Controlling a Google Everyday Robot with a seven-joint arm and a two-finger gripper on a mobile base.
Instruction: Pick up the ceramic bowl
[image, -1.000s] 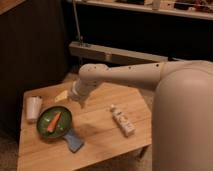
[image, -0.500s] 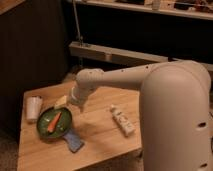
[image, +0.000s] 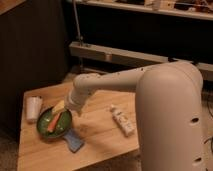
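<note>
The ceramic bowl (image: 46, 129) is a shallow, dark green, glossy dish on the left part of the wooden table (image: 102, 147). An orange carrot-like piece (image: 54, 121) lies inside it. My gripper (image: 66, 110) hangs at the end of the white arm, low over the bowl's far right rim, with a pale yellowish piece (image: 59, 106) showing at its tip. The gripper is open and holds nothing. The wrist hides most of the fingers. The bowl rests flat on the table.
A white cup (image: 33, 107) stands just left of the bowl. A blue sponge (image: 74, 142) lies at the bowl's near right edge. A small white bottle (image: 122, 120) lies on its side toward the table's right. A dark wall and a shelf stand behind.
The arm's end has come down and left, closer over the bowl's rim. The bowl, cup and sponge have not moved.
</note>
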